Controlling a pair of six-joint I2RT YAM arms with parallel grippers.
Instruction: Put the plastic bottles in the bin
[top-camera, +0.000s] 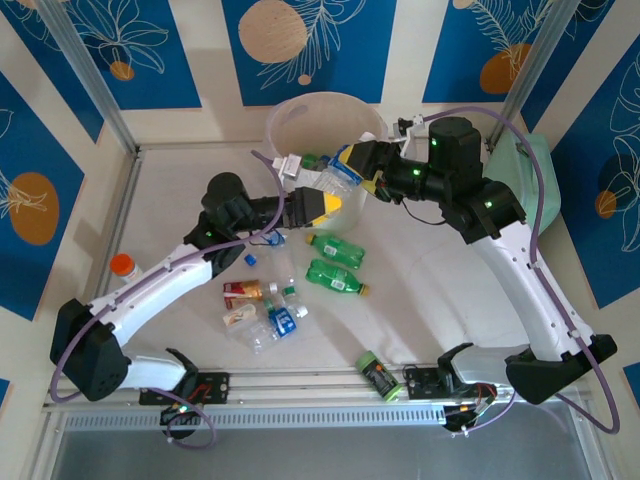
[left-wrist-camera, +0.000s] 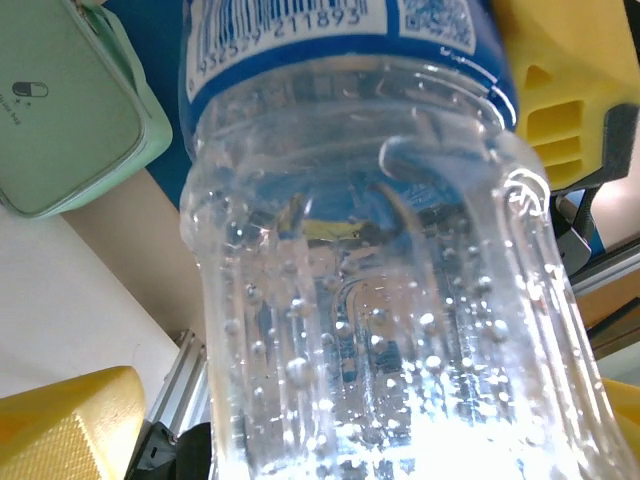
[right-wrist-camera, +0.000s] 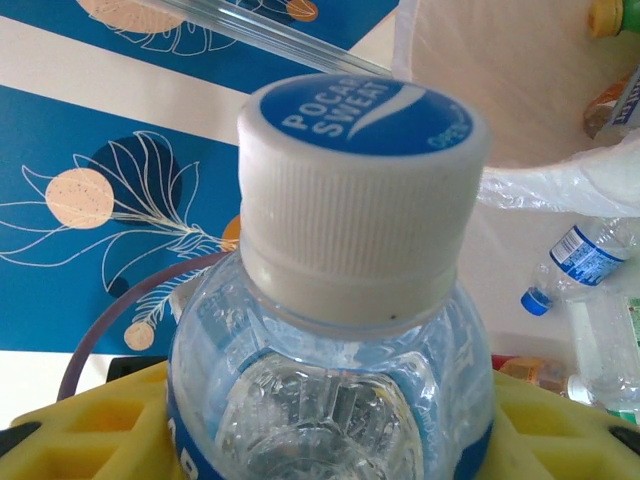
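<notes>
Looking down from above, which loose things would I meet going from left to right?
Orange-capped bottle → red-labelled bottle → pair of green bottles → dark cylinder with green cap → mint-green case.

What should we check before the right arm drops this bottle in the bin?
1. Right gripper holds the clear bottle: ok, yellow fingers on either side below the cap.
2. Left gripper clear of the bottle: cannot tell; jaws look open, one finger stands apart from it, the other is hidden.
3. Bottle over the bin opening: ok; it hangs inside the rim.
4. Room in the bin: ok, mostly bare inside.
5. Task done after this drop: not ok; several bottles lie on the table.
</notes>
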